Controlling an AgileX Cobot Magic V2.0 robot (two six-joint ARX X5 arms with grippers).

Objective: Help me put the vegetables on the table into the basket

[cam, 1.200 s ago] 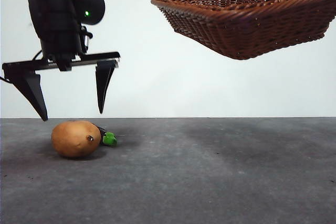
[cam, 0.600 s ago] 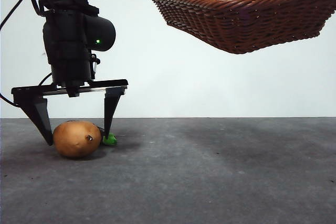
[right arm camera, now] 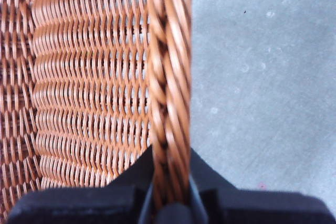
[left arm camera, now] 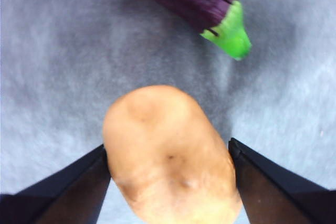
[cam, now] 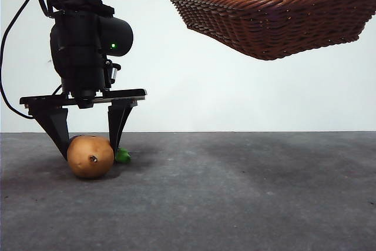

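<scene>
No label or writing shows anywhere on the things here. Nearest, the potato [cam: 90, 156] sits on the table [cam: 235, 192], and the left gripper [cam: 89, 142] is down around it with a black jaw pressed to each flank; the left wrist view shows both jaws touching its skin. Half a second ago the jaws stood wider, straddling the potato, and a second ago the gripper hung open just above it; the potato has since turned, its dark spot now facing more toward the front and its outline rounder. Just behind it lies the eggplant [left arm camera: 197, 3], its green cap poking out beside the far jaw. Farther back and high up, the basket [cam: 276, 19] hangs in the air, the right gripper [right arm camera: 169, 203] clamped on its braided rim, hardly moved since half a second ago.
</scene>
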